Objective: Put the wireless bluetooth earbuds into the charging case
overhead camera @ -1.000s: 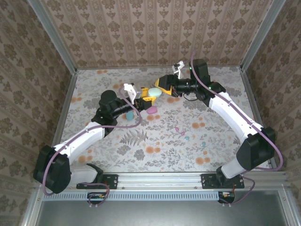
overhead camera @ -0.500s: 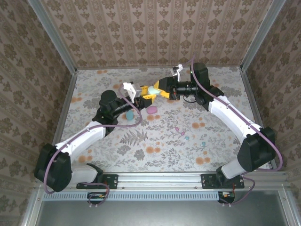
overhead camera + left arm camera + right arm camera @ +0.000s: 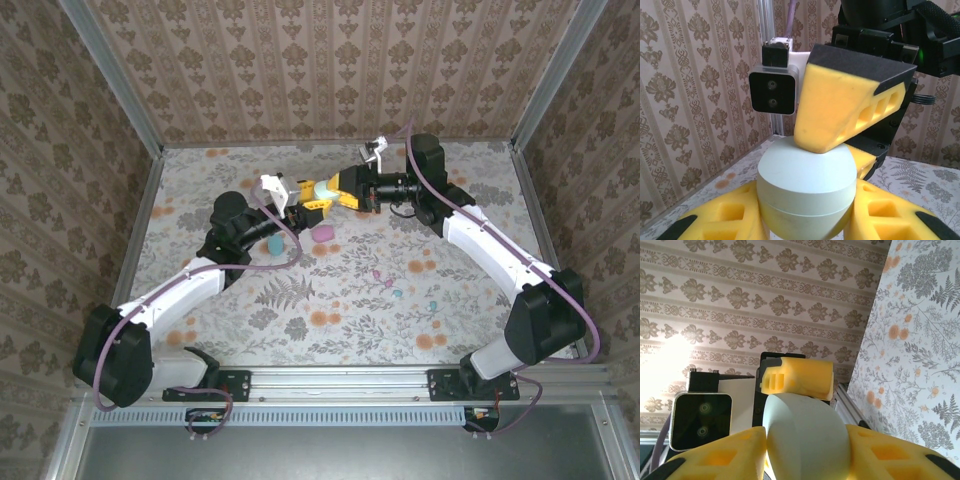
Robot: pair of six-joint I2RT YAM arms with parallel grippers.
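A pale mint egg-shaped charging case (image 3: 325, 190) hangs above the far middle of the table, held between both arms. My left gripper (image 3: 807, 222) is shut on its lower half (image 3: 807, 192), below a thin seam. My right gripper (image 3: 807, 455) is shut on the other end of the case (image 3: 807, 437), with a yellow finger (image 3: 840, 107) pressing on its top. Both grippers meet at the case in the top view, left (image 3: 308, 203) and right (image 3: 340, 190). Four tiny earbuds lie on the table: two pink (image 3: 377, 274), two blue (image 3: 397, 294).
A pink case (image 3: 323, 232) and a blue case (image 3: 274, 244) lie on the floral table right under the left arm's wrist. Patterned walls (image 3: 330, 70) enclose the back and both sides. The earbuds lie in the open stretch at centre right.
My right gripper has shifted slightly at the mint case and closed its jaws on it. The left gripper has kept its grip and barely shifted.
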